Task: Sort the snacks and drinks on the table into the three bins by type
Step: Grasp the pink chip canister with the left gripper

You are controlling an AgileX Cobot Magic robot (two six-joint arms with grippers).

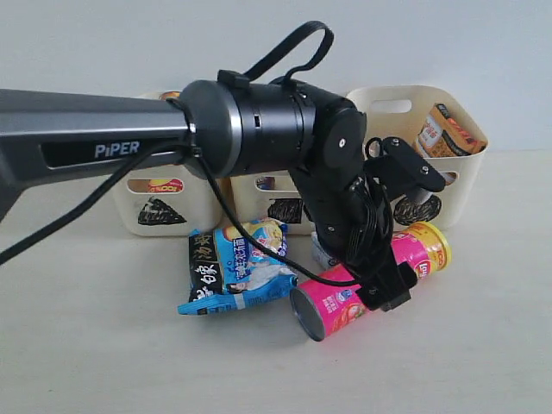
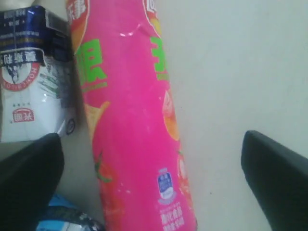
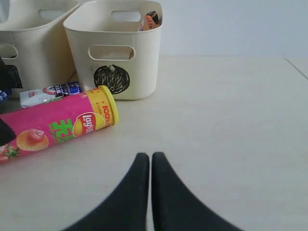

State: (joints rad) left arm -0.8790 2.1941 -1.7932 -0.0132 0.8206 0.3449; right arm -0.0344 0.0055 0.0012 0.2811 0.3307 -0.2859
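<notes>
Black right gripper [image 3: 150, 166]: fingers pressed together, over bare table [image 3: 231, 120], near right.
Pink chip cylinder [image 1: 336, 304]: on its side, mid-table.
Left gripper [image 2: 151, 166]: jaws wide, straddling it.
Blue-black bag [image 1: 233, 267]: just left of it.
White and blue carton [image 2: 33, 82]: just behind.
Bins [image 1: 466, 172]: far; arm [image 1: 86, 138] blocks middle one.

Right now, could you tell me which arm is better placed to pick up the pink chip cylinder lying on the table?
Left. The left gripper is open over the pink cylinder, one finger on each side and clear of it. The right gripper is shut and sits apart from it, over the table.
</notes>
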